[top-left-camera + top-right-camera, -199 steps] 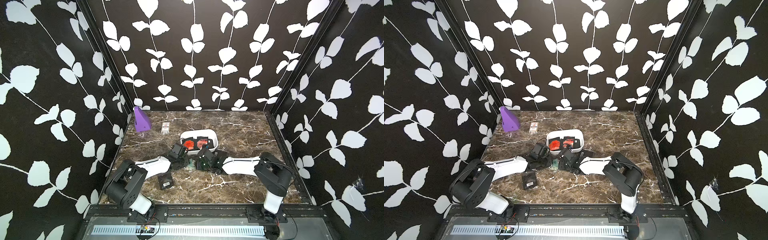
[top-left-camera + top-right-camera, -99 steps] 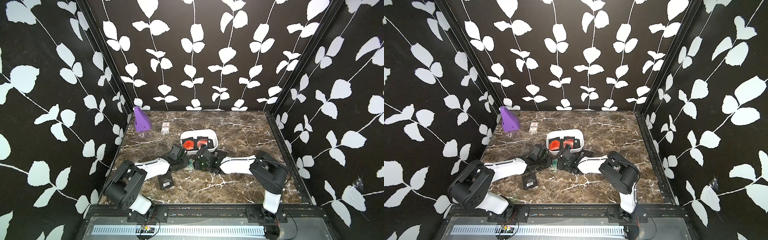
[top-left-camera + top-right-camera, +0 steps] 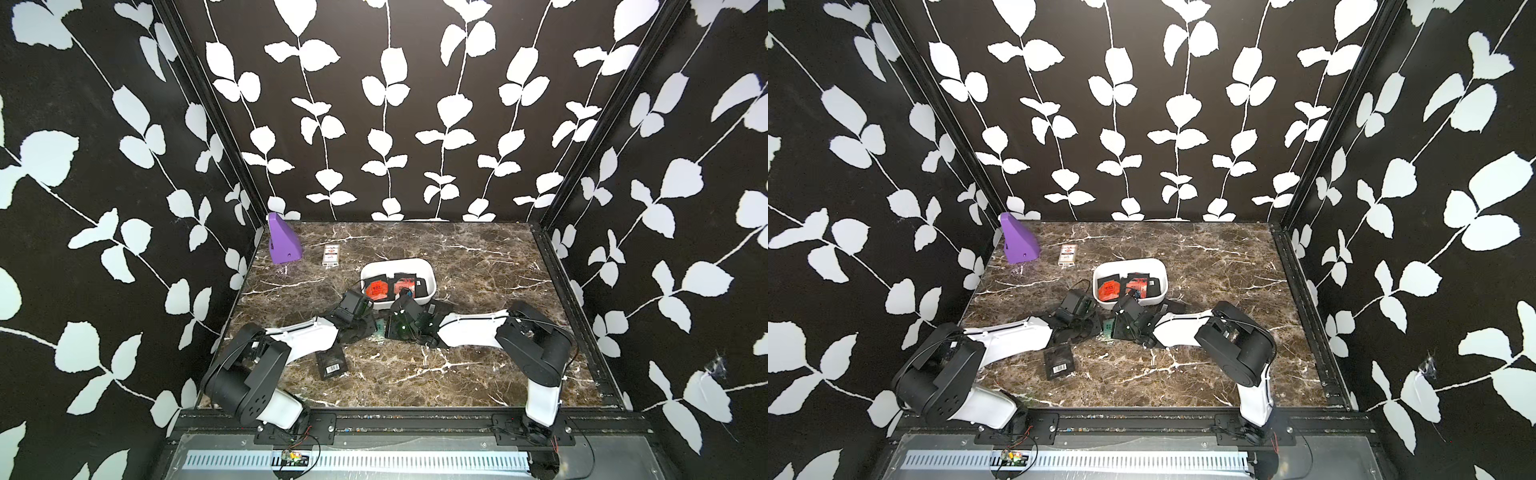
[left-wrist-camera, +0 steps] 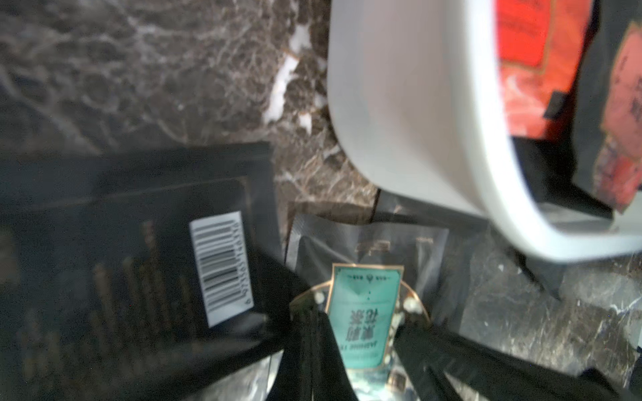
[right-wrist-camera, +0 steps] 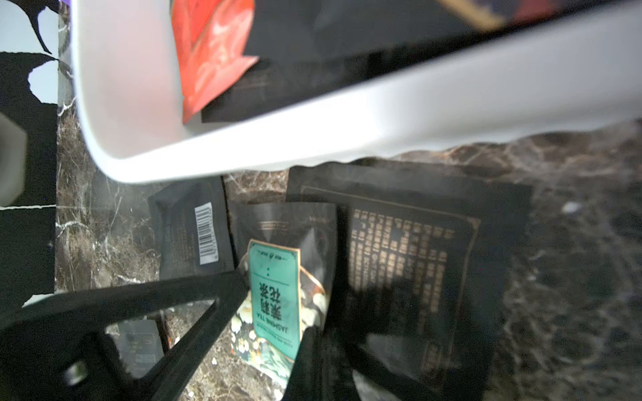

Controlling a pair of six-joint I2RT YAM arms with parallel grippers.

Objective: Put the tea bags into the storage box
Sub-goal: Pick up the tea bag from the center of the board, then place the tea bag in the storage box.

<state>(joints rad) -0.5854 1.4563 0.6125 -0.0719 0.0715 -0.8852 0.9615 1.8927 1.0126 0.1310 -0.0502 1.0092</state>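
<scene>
The white storage box [image 3: 397,263] [image 3: 1129,262] holds red-orange tea bags [image 3: 377,289] and black ones. Both grippers sit low at its near wall. In the left wrist view my left gripper [image 4: 361,323] is shut on a green-labelled tea bag [image 4: 364,312], beside a black barcode bag [image 4: 139,243]. In the right wrist view my right gripper [image 5: 274,312] is shut on a green-labelled tea bag [image 5: 274,291], between black bags [image 5: 191,236] [image 5: 410,260]. I cannot tell whether both hold the same bag. One green sachet [image 3: 379,325] shows between the arms. Another black tea bag [image 3: 331,365] lies nearer the front.
A purple wedge block [image 3: 284,241] and a small white packet [image 3: 331,254] stand at the back left. The box wall [image 4: 399,104] [image 5: 382,114] rises close ahead of both grippers. Patterned walls close in three sides of the marble table.
My right gripper's jaws have closed on the green-labelled bag, and that arm's elbow has swung a little to the left. The left gripper has stayed shut.
</scene>
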